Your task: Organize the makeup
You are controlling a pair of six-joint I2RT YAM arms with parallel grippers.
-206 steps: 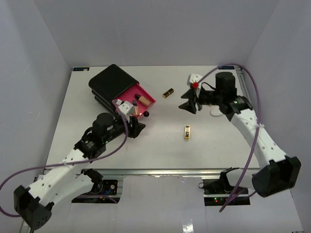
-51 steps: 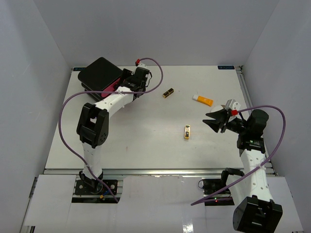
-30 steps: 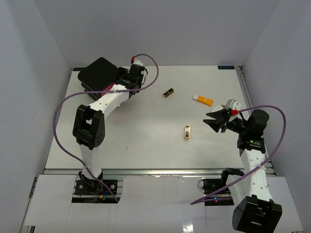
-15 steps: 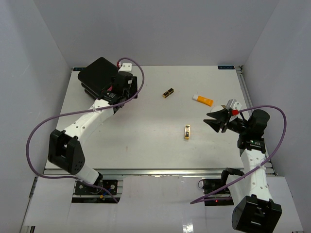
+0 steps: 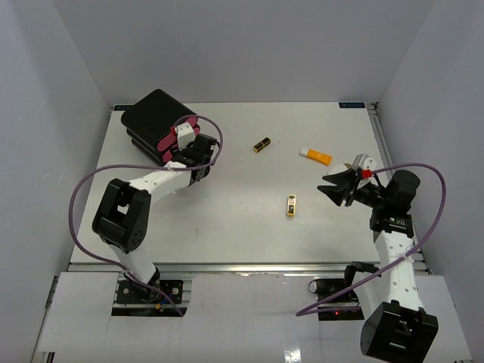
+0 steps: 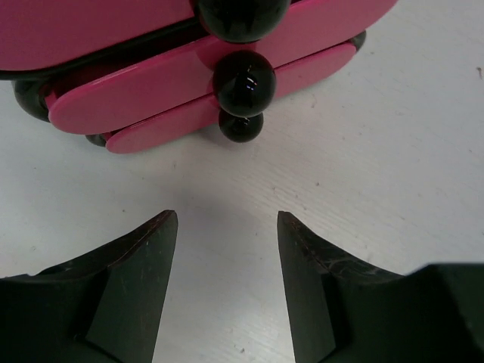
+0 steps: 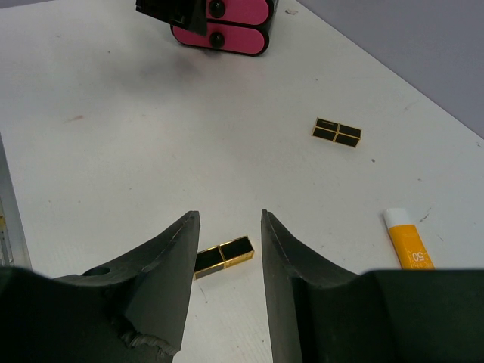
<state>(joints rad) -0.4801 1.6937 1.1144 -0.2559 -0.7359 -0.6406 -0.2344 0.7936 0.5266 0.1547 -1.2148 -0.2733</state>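
White tabletop (image 5: 227, 227) w/ grey walls round it. Back-left corner: black plastic box (image 5: 150, 115) w/ stacked pink drawer fronts (image 6: 113, 91), each w/ a round black knob (image 6: 243, 82). All fronts look pushed in; can't tell what's inside.

L gripper (image 6: 227, 219) sits just in front of those drawers, pointing at the knobs but not touching them. Jaws apart, nothing btwn them, only bare table. R gripper (image 5: 327, 187) hovers over the right side of the table, fingers pointing toward the middle. Jaws partly apart w/ a narrow gap, holding nothing.

Besides a round white item partly under the R gripper, three loose items are out on the table, well apart from each other and from the box:
- orange tube w/ white cap (image 5: 316, 156), behind the R gripper's tips, near them.
- black-and-gold lipstick, near one (image 5: 291, 205), mid-table, ahead of the R fingers.
- black-and-gold lipstick, far one (image 5: 262, 144), further back, roughly btwn box and orange tube.

Key relation: the near lipstick lies straight out in front of the R gripper; in the wrist view it shows in line w/ the finger gap. R arm is clearly closer to it than the L. Its long axis runs across that gap, i.e. along the closing direction, and it looks longer than the gap. So prob. the R wrist must turn, or the jaws open wider, before coming down on its narrow sides.
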